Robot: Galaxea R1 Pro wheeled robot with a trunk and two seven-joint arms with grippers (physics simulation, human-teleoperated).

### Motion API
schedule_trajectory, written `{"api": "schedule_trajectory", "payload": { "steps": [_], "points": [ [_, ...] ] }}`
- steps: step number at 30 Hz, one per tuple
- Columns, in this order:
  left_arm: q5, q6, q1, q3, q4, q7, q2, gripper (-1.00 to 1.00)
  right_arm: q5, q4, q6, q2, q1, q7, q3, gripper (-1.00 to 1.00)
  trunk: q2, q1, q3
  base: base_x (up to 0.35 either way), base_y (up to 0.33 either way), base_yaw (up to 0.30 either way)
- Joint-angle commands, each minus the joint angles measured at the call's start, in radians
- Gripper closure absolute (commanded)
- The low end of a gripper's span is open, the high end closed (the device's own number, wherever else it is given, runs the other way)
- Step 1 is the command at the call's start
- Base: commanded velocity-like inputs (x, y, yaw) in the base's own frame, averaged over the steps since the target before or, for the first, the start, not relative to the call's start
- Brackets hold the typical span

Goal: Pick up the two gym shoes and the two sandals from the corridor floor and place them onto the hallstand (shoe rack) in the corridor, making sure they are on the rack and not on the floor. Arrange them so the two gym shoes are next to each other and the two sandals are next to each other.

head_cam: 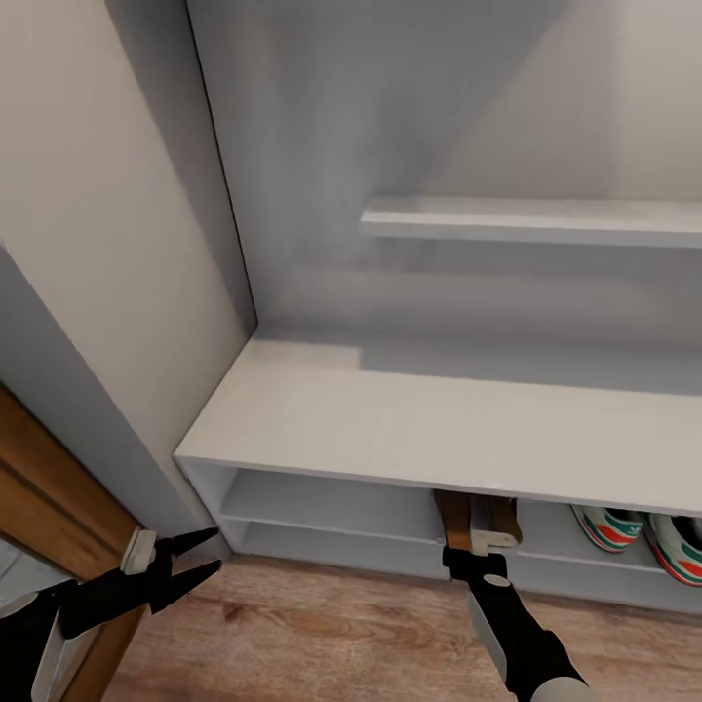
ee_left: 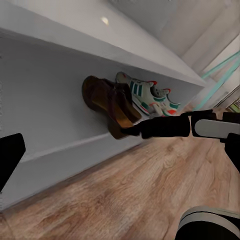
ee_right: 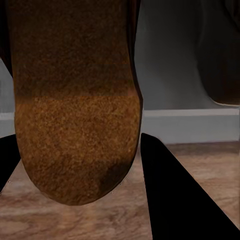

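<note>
The pale grey hallstand [head_cam: 439, 419] has a wide bench top with low shelves beneath. Both gym shoes [head_cam: 609, 526] [head_cam: 680, 546] stand side by side on the low shelf at the right, also seen in the left wrist view [ee_left: 145, 92]. Left of them are the two brown sandals. My right gripper [head_cam: 475, 548] is shut on one sandal [ee_right: 75, 100] [head_cam: 451, 522], whose heel end juts out over the shelf's front edge. The other sandal [head_cam: 504, 519] [ee_left: 97, 92] rests right beside it on the shelf. My left gripper [head_cam: 207, 556] hangs open and empty above the corridor floor [head_cam: 341, 634], left of the rack.
A narrow upper shelf [head_cam: 536, 219] juts from the rack's back wall. A wooden door frame [head_cam: 49, 507] and a wall corner stand close on the left. Turquoise-framed furniture [ee_left: 220, 75] shows beyond the rack's far end.
</note>
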Motion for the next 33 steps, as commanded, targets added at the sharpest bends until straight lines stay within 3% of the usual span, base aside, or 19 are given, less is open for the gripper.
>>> {"api": "schedule_trajectory", "payload": {
  "steps": [1, 33],
  "points": [
    [0.0, 0.0, 0.0, 0.0, 0.0, 0.0, 0.0, -1.0, -0.011, 0.001, -0.001, 0.0, 0.001, 0.0, 0.001, 1.0, 0.0, 0.009, 0.0, 0.226, 0.065, 0.0],
    [0.0, 0.0, 0.0, 0.0, 0.0, 0.0, 0.0, -1.0, -0.011, 0.001, -0.001, 0.0, 0.001, 0.0, 0.001, 1.0, 0.0, 0.009, 0.0, 0.035, 0.005, 0.0]
  ]
}}
